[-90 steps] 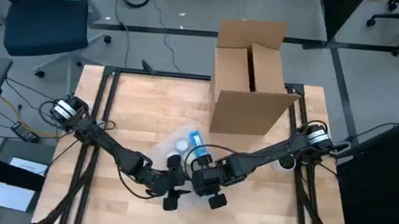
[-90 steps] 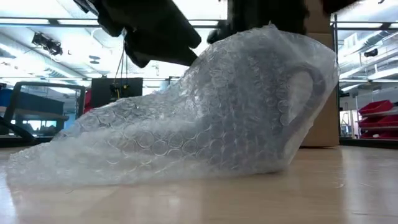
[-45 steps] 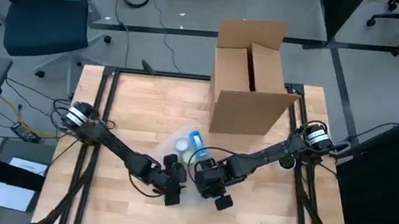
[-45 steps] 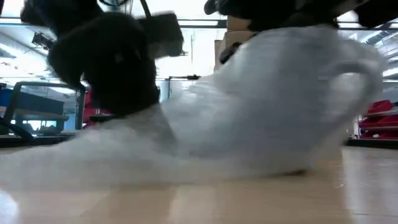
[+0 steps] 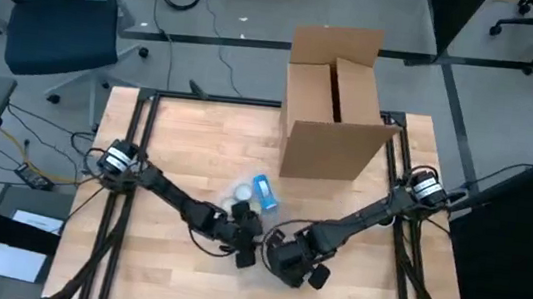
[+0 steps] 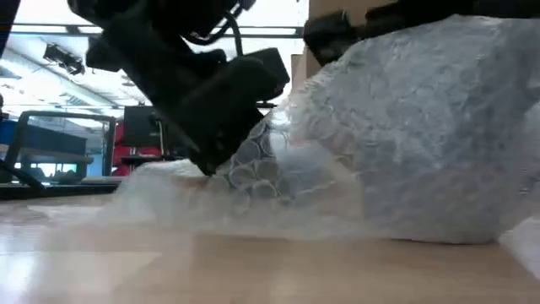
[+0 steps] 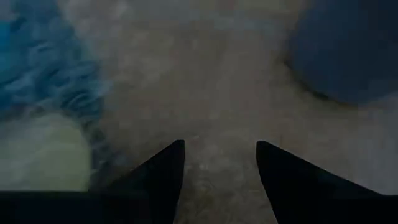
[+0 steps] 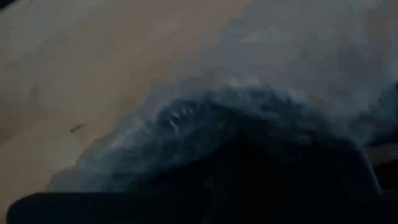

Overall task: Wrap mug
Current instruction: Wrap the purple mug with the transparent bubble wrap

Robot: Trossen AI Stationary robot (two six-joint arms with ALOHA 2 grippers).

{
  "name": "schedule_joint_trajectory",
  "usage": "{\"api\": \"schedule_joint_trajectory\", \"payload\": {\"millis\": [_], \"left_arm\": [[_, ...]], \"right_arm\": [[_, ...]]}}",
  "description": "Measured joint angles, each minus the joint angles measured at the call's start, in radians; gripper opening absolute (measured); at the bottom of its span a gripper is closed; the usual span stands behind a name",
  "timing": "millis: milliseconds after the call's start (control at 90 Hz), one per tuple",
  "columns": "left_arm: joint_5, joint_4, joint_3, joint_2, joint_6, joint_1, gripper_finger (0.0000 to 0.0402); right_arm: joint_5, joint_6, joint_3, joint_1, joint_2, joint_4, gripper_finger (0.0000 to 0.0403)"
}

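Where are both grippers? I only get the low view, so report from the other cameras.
Observer: In the high view, the left gripper is at the bubble wrap near the table's middle. The right gripper is close beside it, toward the right.
Operator: Check the left fingers.
Observer: In the left wrist view, the fingers are spread apart, with wrap showing between them.
Operator: Report the box.
Observer: The cardboard box stands open at the table's far side, apart from both arms.

Clear bubble wrap [image 6: 405, 135] dotted with round bubbles, pale wood-grain table [image 5: 176, 149], plain brown cardboard box [image 5: 337, 102] at upper centre, black arms
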Motion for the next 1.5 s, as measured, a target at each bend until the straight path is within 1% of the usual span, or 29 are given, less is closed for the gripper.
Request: {"api": "schedule_joint_trajectory", "payload": {"millis": [89, 189, 378, 500, 611, 789, 911, 1044, 1122, 1211, 1333, 1400, 1500], "left_arm": [[0.018, 0.001, 0.000, 0.000, 0.007, 0.017, 0.0186], [0.018, 0.001, 0.000, 0.000, 0.015, 0.026, 0.0186], [0.020, 0.011, 0.000, 0.000, 0.021, 0.047, 0.0186], [0.021, 0.046, 0.000, 0.000, 0.035, 0.069, 0.0186], [0.037, 0.054, 0.000, -0.001, 0.081, 0.087, 0.0186], [0.059, -0.066, 0.000, -0.039, 0.147, 0.103, 0.0186], [0.028, -0.162, 0.000, -0.110, 0.204, 0.105, 0.0186], [-0.059, -0.244, 0.000, -0.214, 0.269, 0.109, 0.0186], [-0.109, -0.301, 0.000, -0.282, 0.288, 0.115, 0.0186], [-0.142, -0.363, 0.000, -0.367, 0.288, 0.115, 0.0186], [-0.150, -0.438, 0.000, -0.483, 0.261, 0.106, 0.0186], [-0.151, -0.482, 0.000, -0.531, 0.228, 0.094, 0.0186], [-0.151, -0.538, 0.000, -0.579, 0.182, 0.064, 0.0186]], "right_arm": [[0.033, 0.001, 0.024, 0.008, 0.000, -0.056, 0.0073], [0.032, 0.045, 0.057, 0.001, 0.000, -0.114, 0.0073], [-0.044, 0.103, 0.085, -0.038, 0.000, -0.205, 0.0073], [-0.069, 0.128, 0.085, -0.062, 0.000, -0.202, 0.0073], [-0.069, 0.136, 0.072, -0.078, 0.000, -0.150, 0.0073], [-0.067, 0.201, 0.029, -0.089, 0.000, -0.080, 0.0073], [-0.067, 0.254, 0.010, -0.094, 0.000, -0.058, 0.0073], [-0.077, 0.296, -0.008, -0.094, 0.000, -0.028, 0.0073], [-0.086, 0.351, -0.024, -0.103, 0.000, 0.005, 0.0073], [-0.087, 0.408, -0.031, -0.108, -0.001, 0.020, 0.0073], [-0.073, 0.438, -0.025, -0.108, -0.001, 0.021, 0.0073], [-0.045, 0.476, 0.009, -0.107, 0.000, -0.023, 0.0073], [-0.039, 0.511, 0.086, -0.105, 0.000, -0.109, 0.0073]]}}
